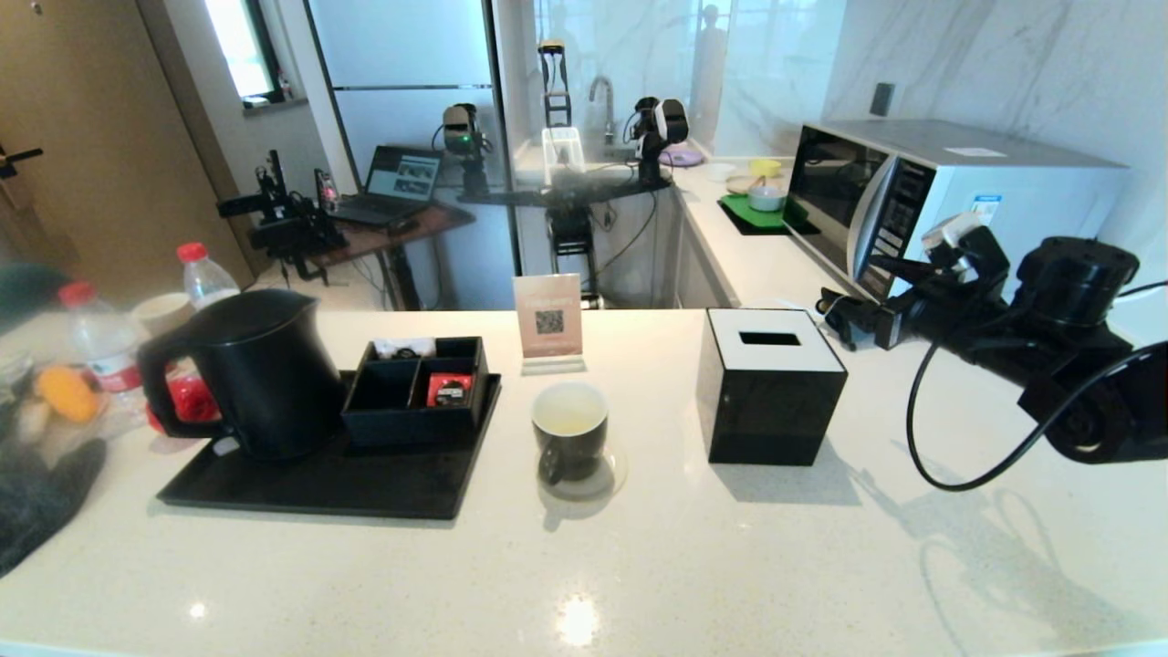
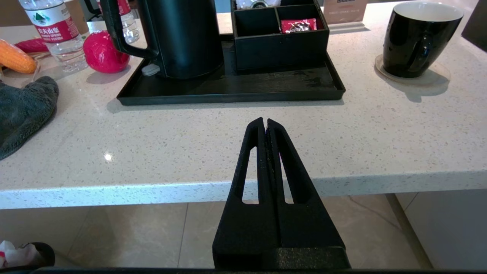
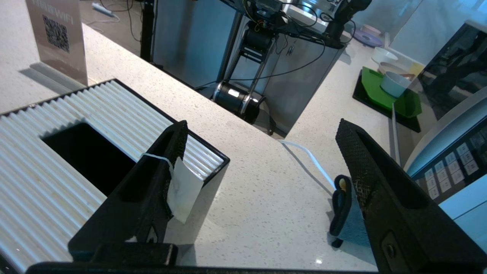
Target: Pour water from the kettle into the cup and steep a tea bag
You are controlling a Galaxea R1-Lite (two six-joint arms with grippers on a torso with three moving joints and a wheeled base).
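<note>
Fingers of my right gripper (image 3: pixel 262 152) stand wide apart at the right of the head frame, the tea bag's white tag (image 3: pixel 182 189) clinging to one. My left gripper (image 2: pixel 265 123) is pressed shut. The cup (image 1: pixel 570 431) sits centre, the kettle (image 1: pixel 255 370) left.

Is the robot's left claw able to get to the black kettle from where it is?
Probably yes. The left claw hangs shut just off the counter's front edge, and only bare counter lies between it and the kettle, whose handle faces that side.
</note>
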